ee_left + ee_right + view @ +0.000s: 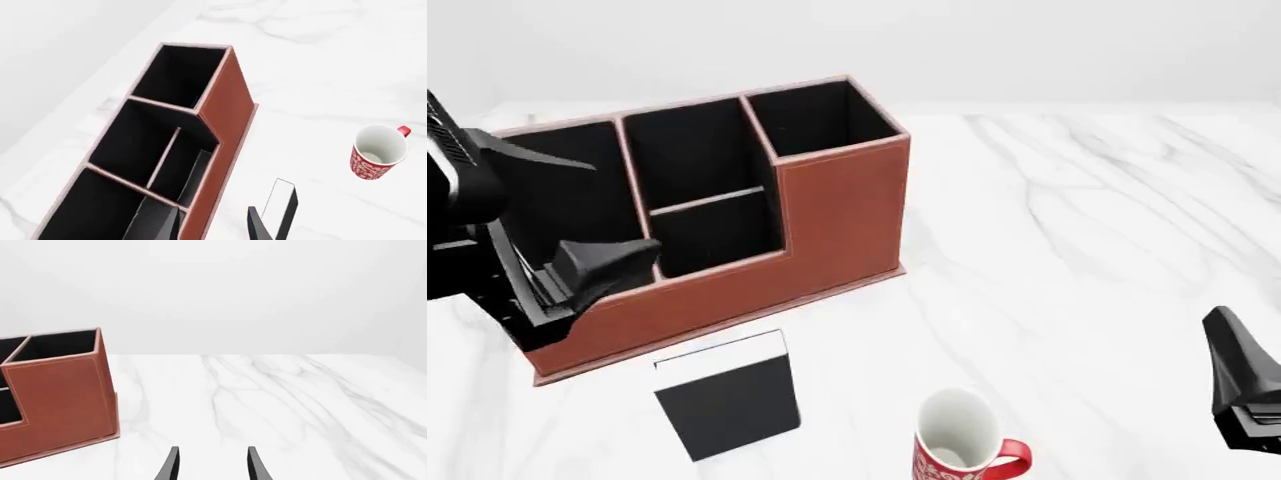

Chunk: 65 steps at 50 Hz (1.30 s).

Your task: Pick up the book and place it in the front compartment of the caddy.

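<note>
At the far left of the front view we see the left tool [587, 265] only in part: its body runs off the frame edge and covers the caddy's [841, 215] left end cell and part of the low brown wall. In its own wrist view two dark fingers [257, 227] show at the picture's edge, cut off, one over the caddy's rim and one over the bench [1068, 250]; they stand apart with nothing between them, and we cannot tell whether either touches the caddy.

The caddy stands upright on the white marble bench, its far edge partly lost against the pale background. The front compartment [714, 235] sits in the divided middle bay behind the lower wall; its black lining makes its depth hard to judge.

Just in front of the caddy the book [727, 395] stands on edge on the bench, black cover toward us, white page edges up, apart from both tools. To its right the red-and-white mug [961, 440] stands upright, its base cut off by the frame.

At the far right, the right tool [210, 465] shows only as a dark shape at the edge; its wrist view shows two fingertips spread, holding nothing, above bare bench.
</note>
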Each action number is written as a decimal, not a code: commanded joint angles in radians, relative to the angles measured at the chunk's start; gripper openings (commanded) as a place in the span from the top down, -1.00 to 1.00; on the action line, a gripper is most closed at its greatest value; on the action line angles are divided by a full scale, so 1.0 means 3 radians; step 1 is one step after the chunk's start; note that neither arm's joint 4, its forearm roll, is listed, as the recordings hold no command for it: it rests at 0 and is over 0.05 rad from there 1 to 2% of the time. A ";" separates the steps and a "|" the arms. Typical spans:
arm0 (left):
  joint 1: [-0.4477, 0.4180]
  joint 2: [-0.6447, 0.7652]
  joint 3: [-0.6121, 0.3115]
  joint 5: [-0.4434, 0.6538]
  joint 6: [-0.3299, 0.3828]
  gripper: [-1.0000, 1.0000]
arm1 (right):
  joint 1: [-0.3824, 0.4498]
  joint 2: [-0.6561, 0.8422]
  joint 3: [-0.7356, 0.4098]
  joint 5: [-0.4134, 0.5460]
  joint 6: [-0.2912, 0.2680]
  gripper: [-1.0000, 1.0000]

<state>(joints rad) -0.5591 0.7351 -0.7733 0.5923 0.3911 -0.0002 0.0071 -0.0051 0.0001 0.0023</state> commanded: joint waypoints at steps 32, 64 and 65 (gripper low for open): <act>-0.0728 0.0897 -0.0238 0.0574 -0.0193 -1.00 | 0.0000 -0.0003 0.0003 -0.0001 -0.0003 -1.00; -0.0723 0.1021 0.0003 0.0293 -0.0255 -1.00 | 0.0000 -0.0003 0.0003 -0.0001 -0.0003 -1.00; -0.0722 0.1021 0.0006 0.0287 -0.0254 -1.00 | 0.0000 -0.0002 0.0003 -0.0001 -0.0003 -1.00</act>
<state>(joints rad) -0.7861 1.0656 -0.7938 0.6833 0.3057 -0.0001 0.0072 -0.0051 0.0001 0.0023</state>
